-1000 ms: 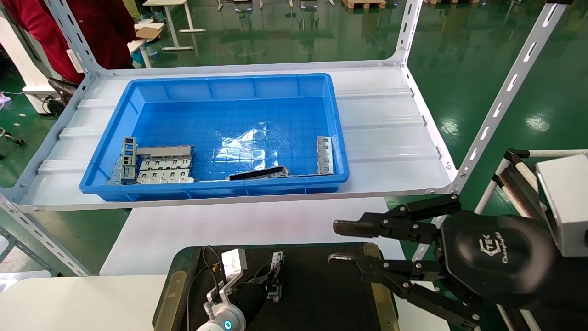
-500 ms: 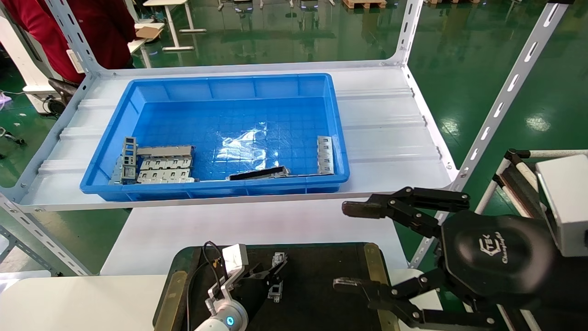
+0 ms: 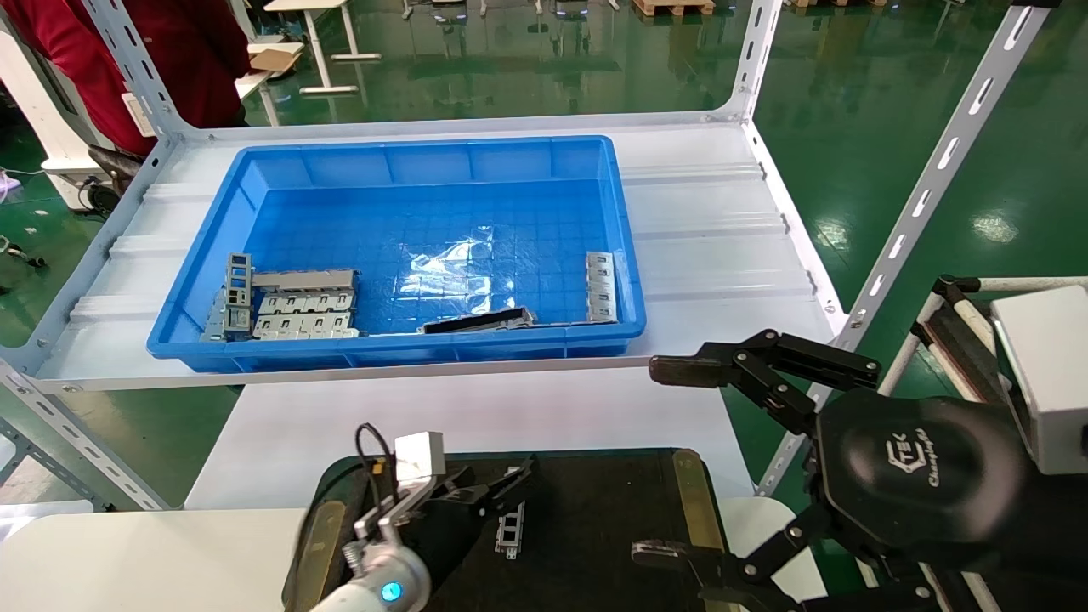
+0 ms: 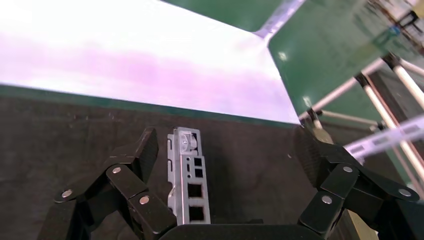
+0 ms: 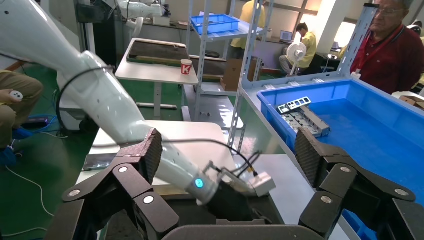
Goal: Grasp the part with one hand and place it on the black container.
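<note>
The part (image 3: 510, 529) is a slim silver-grey bar with a row of square holes. It lies flat on the black container (image 3: 595, 518). My left gripper (image 3: 501, 489) is open just behind it, near the tray's far edge. In the left wrist view the part (image 4: 187, 180) rests on the black container (image 4: 250, 160) between the spread jaws of the left gripper (image 4: 229, 150), close to one finger and gripped by neither. My right gripper (image 3: 663, 461) hangs wide open and empty over the tray's right edge. It also shows in the right wrist view (image 5: 227, 150).
A blue bin (image 3: 399, 246) on the white shelf holds grey multi-row blocks (image 3: 297, 310), a black strip (image 3: 476, 321) and another slim grey bar (image 3: 600, 274). A slanted shelf post (image 3: 926, 187) stands at the right. A white table (image 3: 467, 416) lies between shelf and tray.
The left gripper has let go of the part, which now lies on the tray, and has risen. The right gripper has spread wider.
</note>
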Robot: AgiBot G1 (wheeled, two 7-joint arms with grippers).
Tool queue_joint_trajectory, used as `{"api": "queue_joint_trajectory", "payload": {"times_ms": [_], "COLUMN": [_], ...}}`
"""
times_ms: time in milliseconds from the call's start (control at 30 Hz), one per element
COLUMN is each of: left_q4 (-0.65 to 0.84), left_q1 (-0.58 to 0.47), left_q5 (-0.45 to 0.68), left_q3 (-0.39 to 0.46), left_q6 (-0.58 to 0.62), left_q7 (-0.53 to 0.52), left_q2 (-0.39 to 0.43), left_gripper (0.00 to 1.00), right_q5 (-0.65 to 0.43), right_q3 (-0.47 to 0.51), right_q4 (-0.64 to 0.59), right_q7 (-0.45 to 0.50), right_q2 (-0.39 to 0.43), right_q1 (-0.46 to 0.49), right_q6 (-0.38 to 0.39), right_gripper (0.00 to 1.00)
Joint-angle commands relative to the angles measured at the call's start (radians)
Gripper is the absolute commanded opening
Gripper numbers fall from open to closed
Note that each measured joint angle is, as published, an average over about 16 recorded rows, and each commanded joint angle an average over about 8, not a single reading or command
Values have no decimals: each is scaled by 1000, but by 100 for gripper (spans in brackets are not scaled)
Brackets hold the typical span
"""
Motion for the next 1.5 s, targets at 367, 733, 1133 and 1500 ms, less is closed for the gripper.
{"api": "queue_joint_trajectory", "payload": {"times_ms": [367, 733, 1133, 1500], "left_q4": [-210, -217, -204, -200], "left_q1": [-27, 11, 153, 222], "left_q5": [70, 132, -65, -164], "left_q3": [11, -183, -462, -561], "left_q6": [167, 515, 866, 997], "left_q7": [74, 213, 560, 701], "left_q2": [-241, -384, -521, -617], "left_gripper": [100, 100, 100, 100], "right_q5": [0, 0, 0, 1], "right_q3": [0, 0, -1, -1], "right_q4": [0, 0, 0, 0], "right_q7": [0, 0, 0, 0], "right_q2": [0, 0, 0, 0], "right_q1": [0, 0, 0, 0], "right_q6": [0, 0, 0, 0], "right_gripper": [100, 100, 100, 100]}}
